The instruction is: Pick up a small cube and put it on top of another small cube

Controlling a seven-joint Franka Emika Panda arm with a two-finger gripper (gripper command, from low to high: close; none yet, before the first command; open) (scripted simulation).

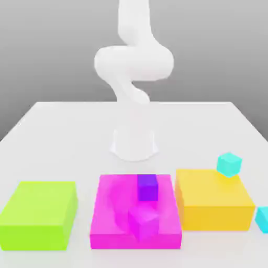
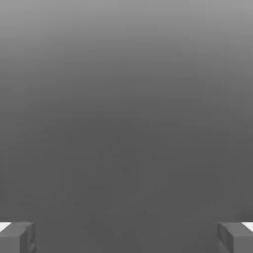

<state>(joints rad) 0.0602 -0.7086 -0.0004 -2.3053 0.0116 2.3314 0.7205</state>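
A small sky-blue cube (image 1: 262,218) rests on the table at the exterior view's right edge, beside the flat yellow block (image 1: 212,201). A greener turquoise cube (image 1: 229,164) sits at that block's far right corner. The small violet-purple cube (image 1: 147,187) stands on the flat magenta block (image 1: 110,209), with a small magenta-pink cube (image 1: 143,222) in front of it. In the hand view my gripper (image 2: 126,239) is open, its grey fingertips (image 2: 17,237) far apart, with nothing between them and plain grey background beyond.
A flat lime-green block (image 1: 37,213) lies at the exterior view's left. The arm's white base (image 1: 134,142) stands behind the blocks at the table's middle, and the white arm (image 1: 134,63) rises above it. The white table (image 1: 63,136) stretches behind the blocks.
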